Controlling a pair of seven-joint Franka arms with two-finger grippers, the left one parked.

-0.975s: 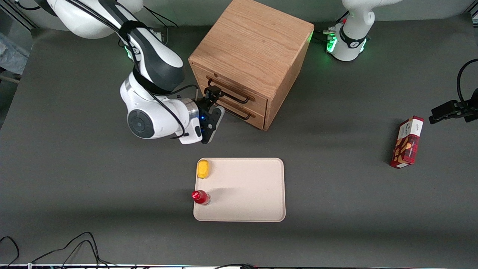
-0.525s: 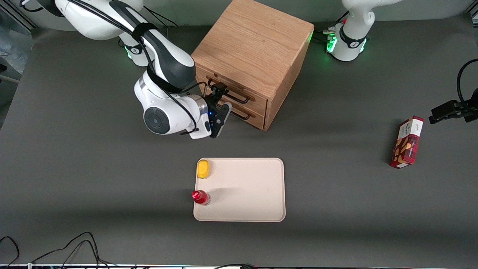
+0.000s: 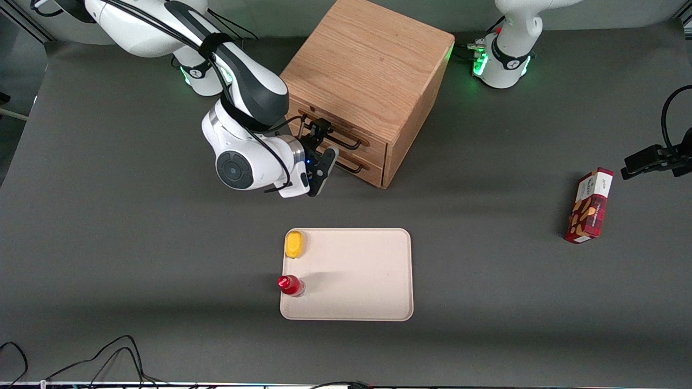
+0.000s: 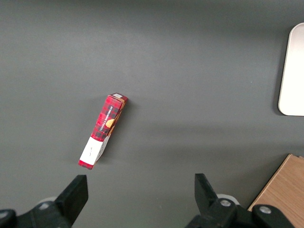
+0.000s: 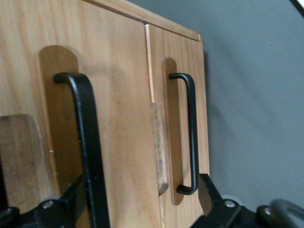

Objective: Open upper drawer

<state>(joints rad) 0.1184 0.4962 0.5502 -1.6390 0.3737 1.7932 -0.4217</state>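
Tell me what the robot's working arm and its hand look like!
The working arm is glossy white with dark grey-black sections at its joints and a round grey cap on its wrist. Thin black cables loop along it. Its hand, at the upper drawer of the wooden cabinet, is black with two slim fingers and a tiny blue light. Green light glows at the arm's base.

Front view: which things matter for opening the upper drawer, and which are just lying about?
Job:
light oak upper drawer, shut
its black wire bar handle
black two-finger gripper, at that handle

Lying about:
lower drawer
beige tray
yellow lump
red-capped bottle
red carton
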